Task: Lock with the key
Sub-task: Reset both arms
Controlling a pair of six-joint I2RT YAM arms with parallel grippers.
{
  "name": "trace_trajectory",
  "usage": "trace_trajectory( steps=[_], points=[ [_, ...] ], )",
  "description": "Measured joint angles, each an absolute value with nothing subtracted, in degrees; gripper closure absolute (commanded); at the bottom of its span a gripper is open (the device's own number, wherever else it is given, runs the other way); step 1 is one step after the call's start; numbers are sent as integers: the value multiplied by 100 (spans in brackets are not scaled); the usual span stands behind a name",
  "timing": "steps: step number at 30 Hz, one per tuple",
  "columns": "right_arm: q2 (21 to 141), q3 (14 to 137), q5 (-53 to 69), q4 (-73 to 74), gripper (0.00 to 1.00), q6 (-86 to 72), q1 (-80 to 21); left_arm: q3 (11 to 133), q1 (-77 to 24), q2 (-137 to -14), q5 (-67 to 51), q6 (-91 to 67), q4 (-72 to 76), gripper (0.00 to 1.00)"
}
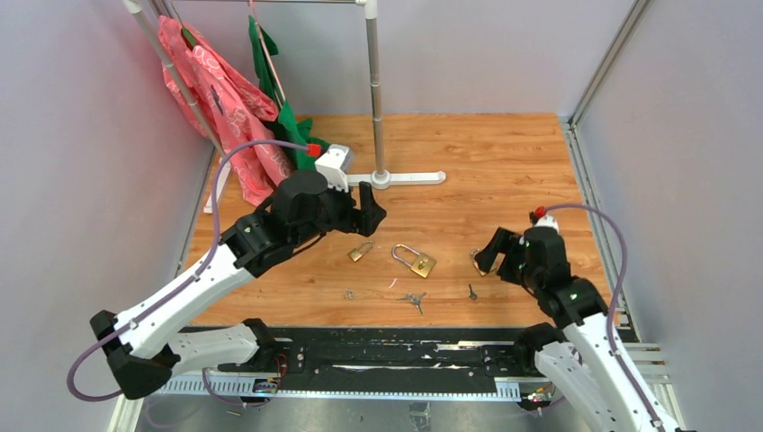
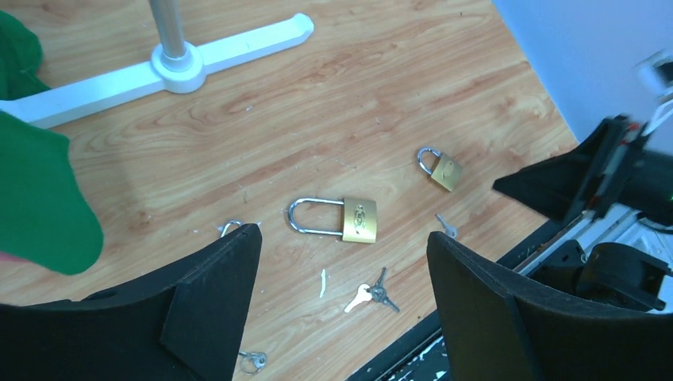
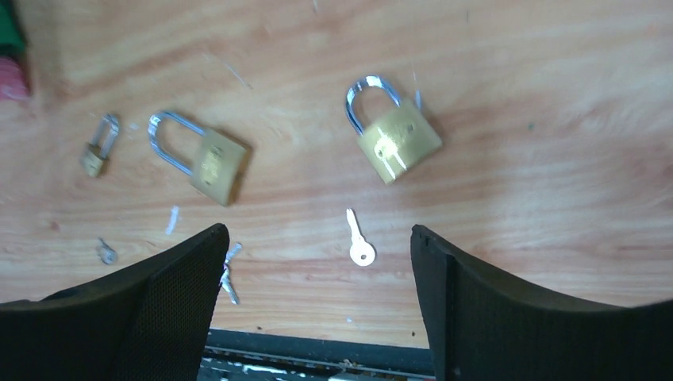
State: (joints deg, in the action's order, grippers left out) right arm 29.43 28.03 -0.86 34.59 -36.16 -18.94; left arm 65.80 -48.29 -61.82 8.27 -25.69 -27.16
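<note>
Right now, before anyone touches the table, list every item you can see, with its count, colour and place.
padlocks: 3, brass, lying apart mid-table
single key: 1, silver, in front of the rightmost padlock
key bunch: 1, silver, front centre
small key: 1, silver, front left
rack: 1, grey pole on a white foot, back
pink garment: 1, hanging back left
green garment: 1, hanging beside it
table: 1, wood
left gripper: 1, black, open, left of centre
right gripper: 1, black, open, right
</note>
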Motion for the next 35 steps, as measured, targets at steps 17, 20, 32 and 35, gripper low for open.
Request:
trace_trajectory(
  steps=[17, 20, 32, 35],
  points=[
    [5439, 7679, -1944, 4169, 9, -2185, -1885, 7091, -4829, -3874, 3127, -2571, -3940, 9],
    [5216, 7382, -1994, 4062, 9, -2069, -1885, 7078, -4829, -3295, 3647, -2637, -4143, 5],
    [5054, 7100, -2029, 3719, 8, -2014, -1885, 6785, -4829, -2025, 4580, -2786, -4567, 0],
    [5063, 7050, -2060, 3695, 7, -2018, -1885, 6785, -4829, -2110, 4619, -2788, -4659, 0]
  ],
)
